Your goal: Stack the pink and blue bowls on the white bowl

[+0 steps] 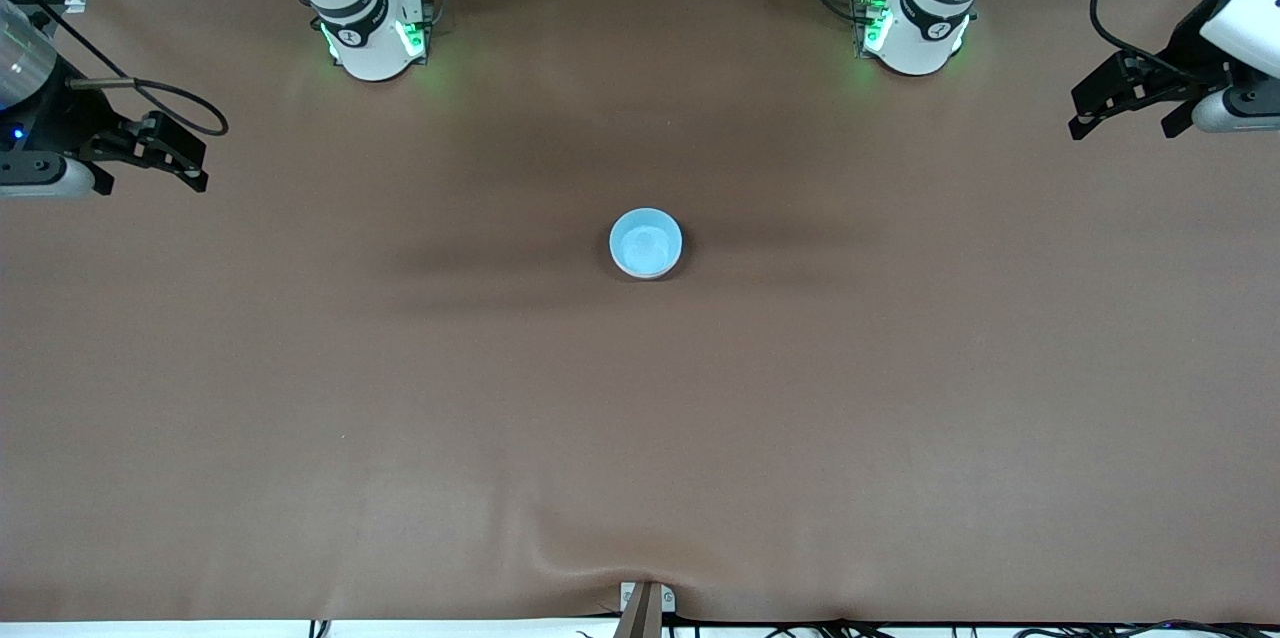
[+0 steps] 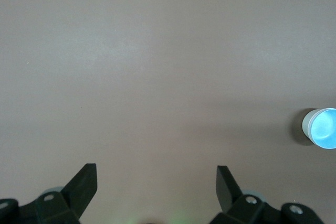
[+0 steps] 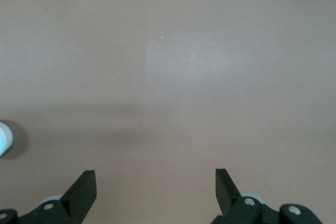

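Note:
A light blue bowl [image 1: 646, 242] stands upright in the middle of the table. It also shows at the edge of the left wrist view [image 2: 323, 128] and as a sliver in the right wrist view [image 3: 3, 139]. A pale wall shows below its rim; I cannot tell whether that belongs to another bowl under it. No separate pink bowl or white bowl is in view. My left gripper [image 1: 1120, 128] hangs open and empty over the left arm's end of the table [image 2: 157, 174]. My right gripper [image 1: 150, 180] hangs open and empty over the right arm's end [image 3: 156, 178]. Both are well apart from the bowl.
The brown table cover [image 1: 640, 438] has a crease at its edge nearest the front camera, by a small bracket [image 1: 645, 603]. The two arm bases [image 1: 375, 33] [image 1: 915, 28] stand along the edge farthest from the camera.

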Motion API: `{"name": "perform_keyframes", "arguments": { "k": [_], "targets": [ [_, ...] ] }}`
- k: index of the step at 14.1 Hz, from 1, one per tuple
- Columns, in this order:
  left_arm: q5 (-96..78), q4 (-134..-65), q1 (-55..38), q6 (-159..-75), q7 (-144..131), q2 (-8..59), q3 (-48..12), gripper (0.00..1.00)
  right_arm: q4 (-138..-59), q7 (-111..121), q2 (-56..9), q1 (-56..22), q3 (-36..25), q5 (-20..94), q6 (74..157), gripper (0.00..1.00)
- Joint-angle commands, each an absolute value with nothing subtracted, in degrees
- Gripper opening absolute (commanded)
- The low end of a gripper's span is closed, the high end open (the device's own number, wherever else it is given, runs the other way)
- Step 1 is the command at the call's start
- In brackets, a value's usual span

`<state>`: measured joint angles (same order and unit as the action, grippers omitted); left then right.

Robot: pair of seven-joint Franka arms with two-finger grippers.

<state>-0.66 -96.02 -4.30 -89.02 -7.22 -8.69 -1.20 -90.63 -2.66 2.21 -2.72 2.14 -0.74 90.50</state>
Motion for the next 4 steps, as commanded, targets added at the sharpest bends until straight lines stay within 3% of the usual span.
{"name": "perform_keyframes", "arguments": {
  "k": [1,4],
  "targets": [
    [-0.8,-94.2,-4.0,-87.9,-6.6,-7.6,-1.3,1.0,-92.3,-3.0,4.0,-3.0,1.0,1.6,90.8,1.0],
    [-0.8,-94.0,-4.0,-87.5,-6.6,-7.6,-1.3,1.0,-92.3,-3.0,3.9,-3.2,1.0,1.6,90.8,1.0]
  ]
}}
